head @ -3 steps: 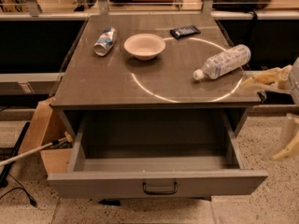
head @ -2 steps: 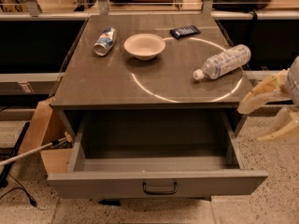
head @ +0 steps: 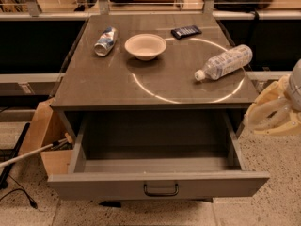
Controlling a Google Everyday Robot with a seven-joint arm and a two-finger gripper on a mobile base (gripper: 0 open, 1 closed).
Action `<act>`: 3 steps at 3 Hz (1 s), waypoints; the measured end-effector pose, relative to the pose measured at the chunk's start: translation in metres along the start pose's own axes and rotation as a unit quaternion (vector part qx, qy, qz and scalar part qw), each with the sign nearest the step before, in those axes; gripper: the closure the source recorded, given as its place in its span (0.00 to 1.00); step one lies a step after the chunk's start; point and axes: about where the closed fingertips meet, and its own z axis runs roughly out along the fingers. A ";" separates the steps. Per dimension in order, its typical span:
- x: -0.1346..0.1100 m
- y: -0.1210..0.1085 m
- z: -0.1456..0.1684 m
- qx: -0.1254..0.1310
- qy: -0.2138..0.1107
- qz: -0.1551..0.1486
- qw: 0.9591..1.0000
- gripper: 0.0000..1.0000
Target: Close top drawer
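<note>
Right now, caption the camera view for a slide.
Top drawer stands open; gripper hovers right of the cabinet, clear of the drawer's handle.

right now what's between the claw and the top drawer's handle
Camera view: nothing loose. Only the top drawer's own right wall lies between the claw, off its right side, and the handle.

Stayed at the right edge with the gripper (head: 256, 118), closing its fingers since a second ago. Now hanging just off the table's (head: 108, 84) front right corner, near the right wall of the open top drawer (head: 99, 186).
</note>
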 end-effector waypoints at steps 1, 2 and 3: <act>0.003 0.005 0.011 -0.007 0.005 0.003 1.000 1.00; 0.011 0.011 0.024 -0.016 0.007 0.010 1.000 1.00; 0.023 0.019 0.041 -0.025 0.014 0.020 0.999 1.00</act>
